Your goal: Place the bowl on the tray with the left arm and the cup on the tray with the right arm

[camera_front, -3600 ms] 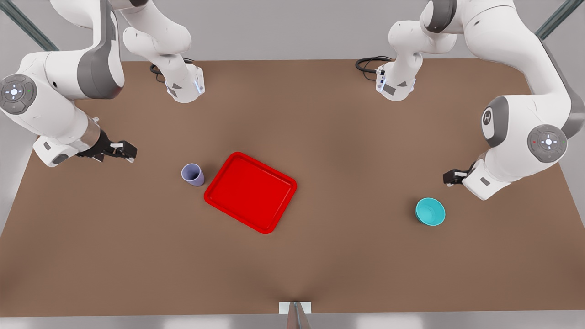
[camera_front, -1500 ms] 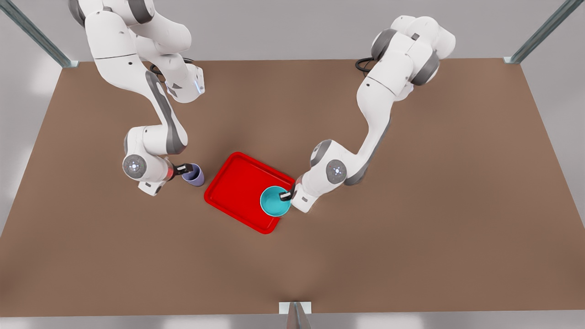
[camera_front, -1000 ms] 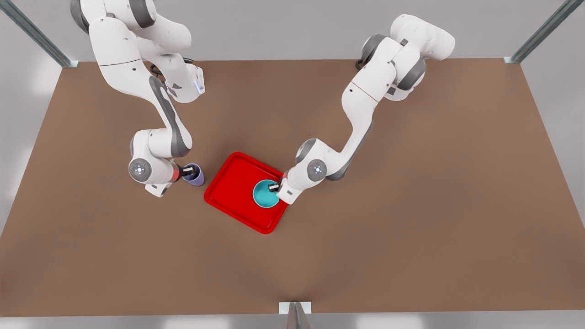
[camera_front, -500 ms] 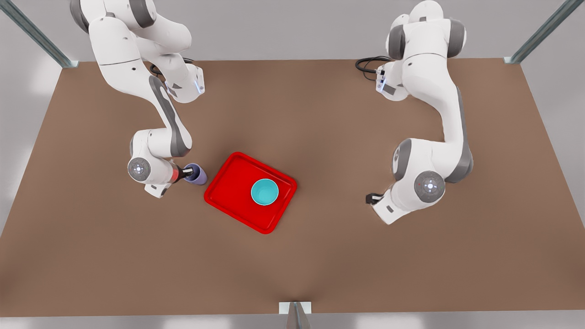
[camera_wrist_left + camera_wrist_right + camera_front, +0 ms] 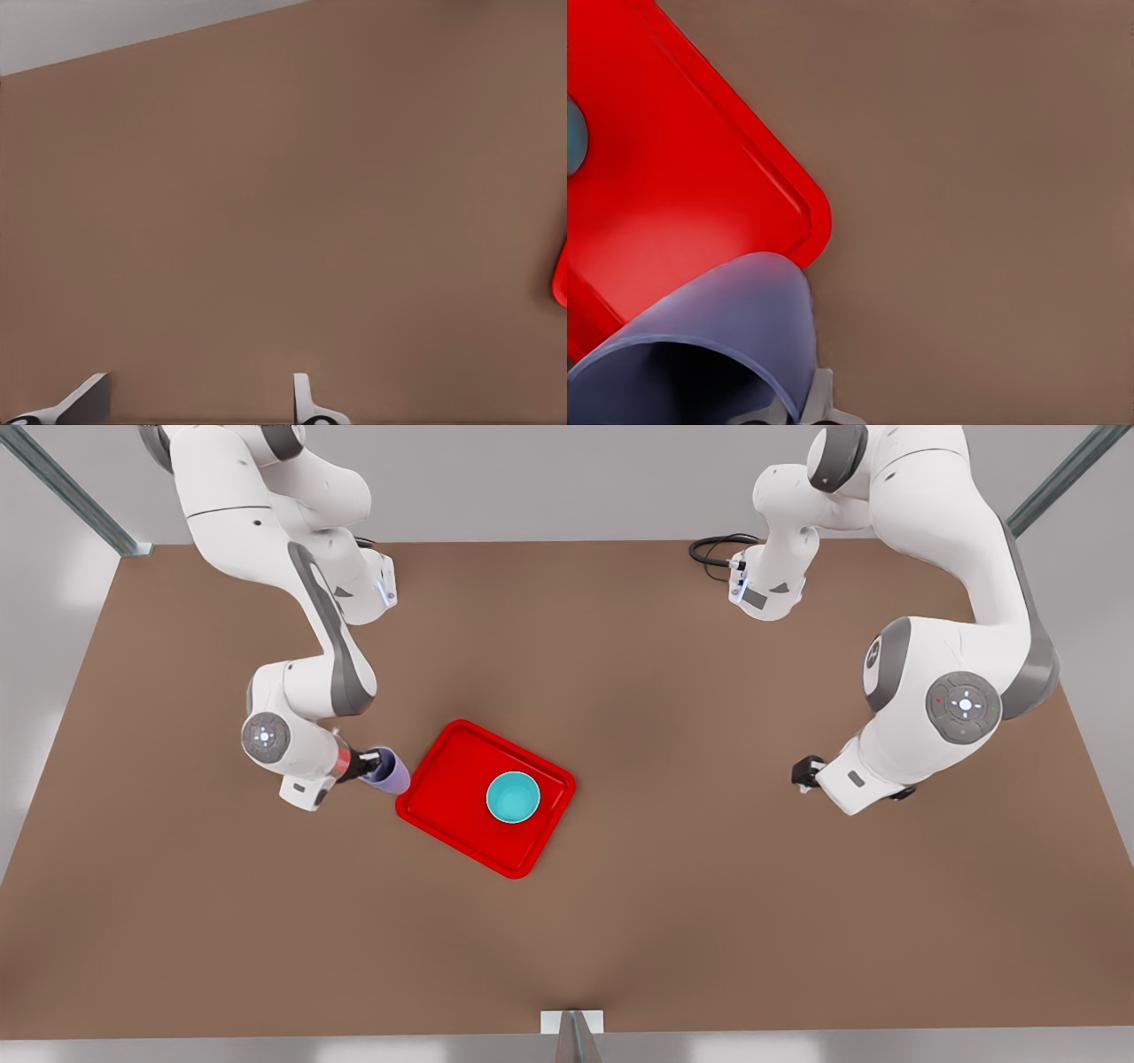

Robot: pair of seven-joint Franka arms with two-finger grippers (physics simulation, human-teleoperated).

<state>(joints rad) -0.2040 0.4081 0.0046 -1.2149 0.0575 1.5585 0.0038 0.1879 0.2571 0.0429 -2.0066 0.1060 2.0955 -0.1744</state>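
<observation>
— Surface condition?
— Brown bench [image 5: 620,921], matte, uniform in colour, spanning most of the frame.
— Fixtures?
— Black cable [image 5: 713,549] coiled at the upper right of the bench. Grey metal struts [image 5: 66,487] at the upper left and upper right corners. Small white bracket [image 5: 572,1022] at the bottom centre edge. Pale grey wall [image 5: 549,478] along the top.

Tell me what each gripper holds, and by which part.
The right gripper holds the cup by its rim. The left gripper, fingers open, holds nothing; the bowl sits on the tray.
</observation>
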